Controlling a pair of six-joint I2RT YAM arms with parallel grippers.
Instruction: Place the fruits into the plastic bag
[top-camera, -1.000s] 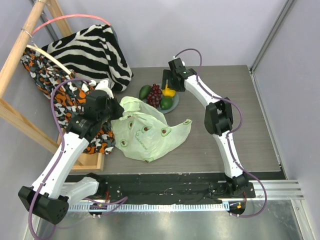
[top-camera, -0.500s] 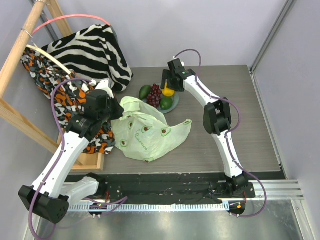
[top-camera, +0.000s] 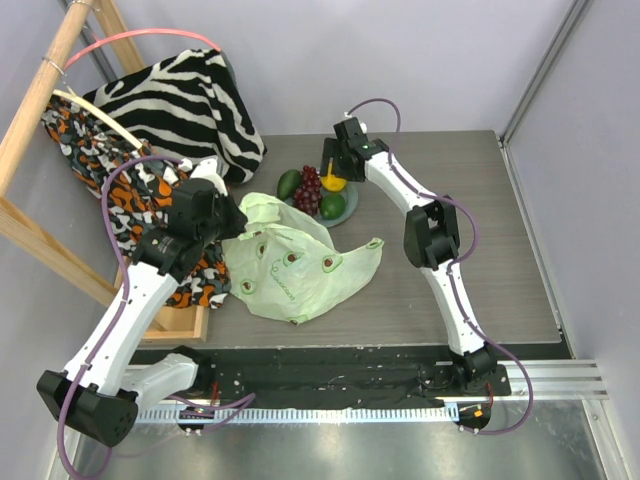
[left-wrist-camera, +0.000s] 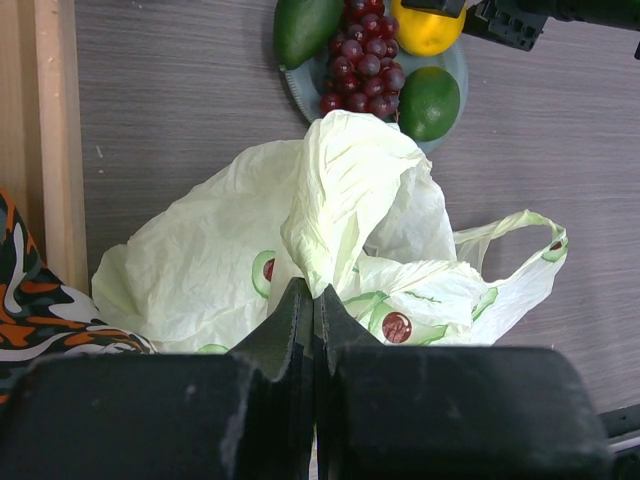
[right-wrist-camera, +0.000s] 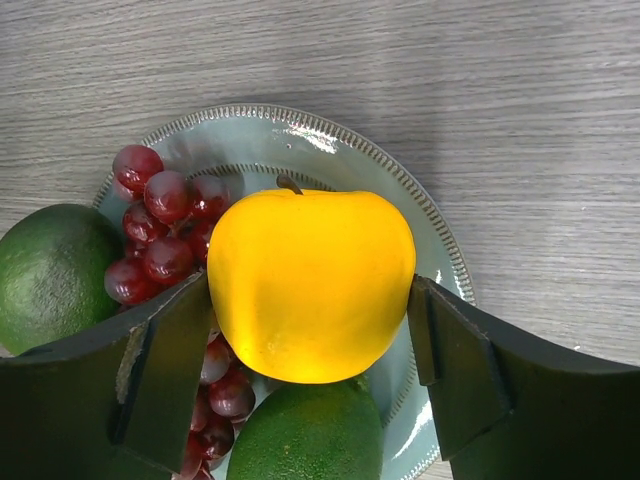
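The pale green plastic bag (top-camera: 290, 265) lies crumpled on the table in front of the plate. My left gripper (top-camera: 238, 218) is shut on a raised fold of the bag (left-wrist-camera: 340, 190), the jaws pressed together at the left gripper's tip (left-wrist-camera: 313, 295). My right gripper (top-camera: 335, 183) is over the grey-blue plate (top-camera: 352, 205), its fingers against both sides of the yellow apple (right-wrist-camera: 310, 285). The grape bunch (right-wrist-camera: 165, 235), avocado (right-wrist-camera: 50, 270) and lime (right-wrist-camera: 310, 435) lie on the plate (right-wrist-camera: 400, 190). No dark purple-brown fruit shows.
A zebra-striped cloth (top-camera: 190, 100) hangs on a wooden rack (top-camera: 40, 90) at the back left, with orange patterned cloth (top-camera: 130, 200) below it. A wooden rail (left-wrist-camera: 55, 140) runs along the table's left side. Grey walls close in the back and right.
My right gripper has shifted slightly left over the plate with the apple between its fingers. The left arm and the bag have not moved.
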